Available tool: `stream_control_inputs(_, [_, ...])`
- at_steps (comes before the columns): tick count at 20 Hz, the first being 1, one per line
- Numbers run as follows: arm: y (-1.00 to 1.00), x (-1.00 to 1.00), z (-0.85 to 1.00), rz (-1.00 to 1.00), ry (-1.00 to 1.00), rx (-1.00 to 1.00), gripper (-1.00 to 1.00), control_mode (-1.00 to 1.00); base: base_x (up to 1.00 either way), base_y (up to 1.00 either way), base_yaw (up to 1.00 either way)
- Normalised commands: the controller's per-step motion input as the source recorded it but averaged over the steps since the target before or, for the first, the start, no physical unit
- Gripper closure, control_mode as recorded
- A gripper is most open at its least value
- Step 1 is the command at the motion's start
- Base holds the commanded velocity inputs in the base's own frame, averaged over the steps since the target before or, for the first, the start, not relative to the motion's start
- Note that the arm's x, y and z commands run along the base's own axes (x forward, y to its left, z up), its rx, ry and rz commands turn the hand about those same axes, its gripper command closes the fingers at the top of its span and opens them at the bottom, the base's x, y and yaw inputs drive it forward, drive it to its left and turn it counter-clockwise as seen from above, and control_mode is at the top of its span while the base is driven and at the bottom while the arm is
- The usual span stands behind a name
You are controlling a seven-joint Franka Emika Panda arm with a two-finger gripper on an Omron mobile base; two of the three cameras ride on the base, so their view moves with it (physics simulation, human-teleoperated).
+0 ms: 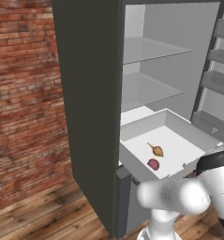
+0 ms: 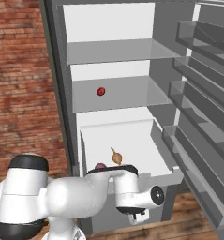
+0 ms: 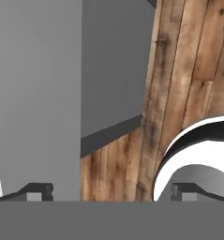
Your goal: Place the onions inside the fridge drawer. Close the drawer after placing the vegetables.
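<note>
Brick wall [image 1: 24, 93] stood to the left, wooden plank floor [image 1: 43, 220] below. Fridge [image 1: 85, 117], dark grey outside, had its door swung open, racks [image 2: 202, 93] showing on the right. Fridge drawer [image 1: 146, 129] was pulled out under the flat shelves. One onion [image 1: 156, 150] lay on the drawer's white bottom, stem tip pointing up-left; a small dark-red round thing [image 1: 153, 164] lay just beside it, nearer the front panel. Red ball [image 2: 101, 91] sat on the middle shelf [image 2: 132, 93], well apart from the drawer.

Arm was folded low in front of the drawer, hand below the front panel. Claw [image 3: 108, 192]: fingertips [image 3: 38, 191] stood wide apart in the hand view, nothing between them; grey fridge panels and floor planks lay beyond.
</note>
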Motion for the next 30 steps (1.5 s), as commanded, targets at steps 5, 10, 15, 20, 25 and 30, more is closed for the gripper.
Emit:
stream_control_inputs(5, [-0.2,0.35,-0.23,-0.17,0.0,0.06,-1.0,-1.0,0.0,0.0,0.0])
stream_control_inputs(10, [-0.04,0.55,0.0,-0.18,0.0,0.03,-1.0,-1.0,0.0,0.0,0.0])
stream_control_inputs(15, [0.0,0.66,0.0,-0.15,0.01,0.0,-1.0,-1.0,0.0,0.0,0.0])
stream_control_inputs(20, [0.0,0.75,0.0,-0.12,0.0,0.0,-1.0,-1.0,0.0,0.0,0.0])
stream_control_inputs(25, [0.0,0.86,0.0,-0.07,0.0,0.01,-1.0,-1.0,0.0,0.0,0.0])
stream_control_inputs(30, [0.0,0.9,0.03,-0.01,0.01,0.0,-1.0,-1.0,0.0,0.0,0.0])
